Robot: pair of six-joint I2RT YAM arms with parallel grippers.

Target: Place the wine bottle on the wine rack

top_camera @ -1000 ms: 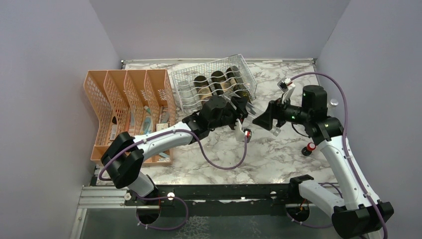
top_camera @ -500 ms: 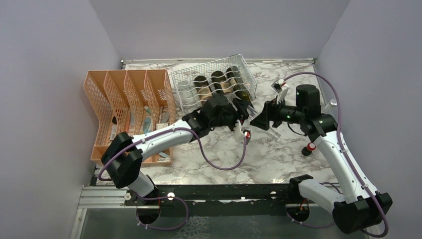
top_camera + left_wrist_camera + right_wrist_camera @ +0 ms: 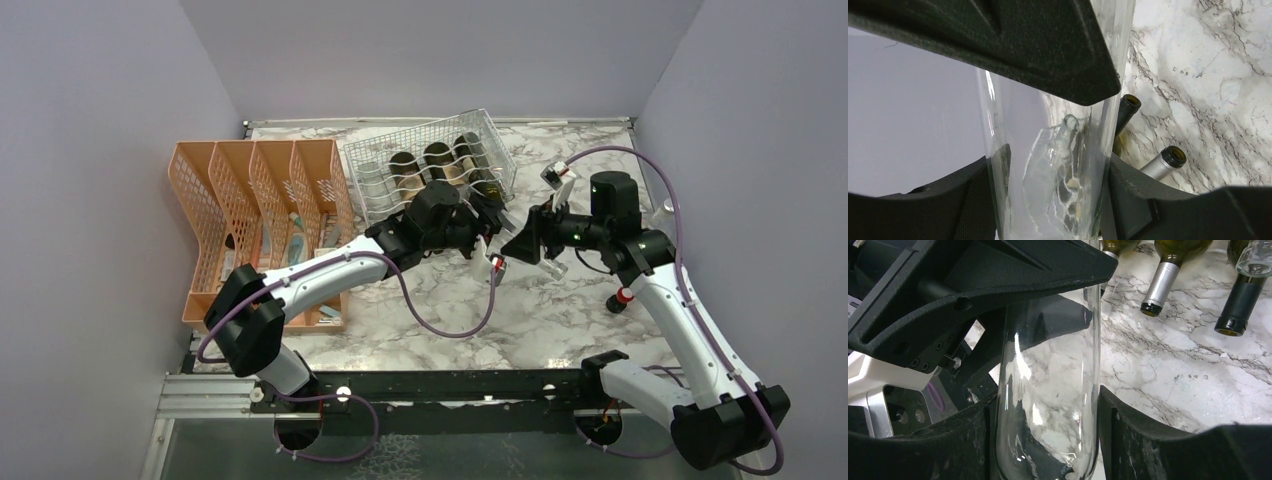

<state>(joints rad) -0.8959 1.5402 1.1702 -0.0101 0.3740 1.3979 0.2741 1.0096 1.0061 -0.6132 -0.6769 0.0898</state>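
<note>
Wine bottle [image 3: 1048,390]: clear glass, held off the marble desk [image 3: 560,320] between both hands, just beside the near right corner of the white wire wine rack [image 3: 385,165], not in it. Left hand [image 3: 488,226]: clamped on the glass. Right hand [image 3: 522,244]: fingers pressed to both sides of the same bottle. Rack holds several dark bottles [image 3: 437,158]. Orange organiser [image 3: 250,200] stands to its left.

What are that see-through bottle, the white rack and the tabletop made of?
Clear bottle: probably glass, smooth and glossy; the table shows through it, with bright highlights on its wall.
Wine rack: likely thin metal wire with a white coating, joined in a grid.
Tabletop: marble pattern, grey veins on white; real stone or printed laminate, cannot tell.
</note>
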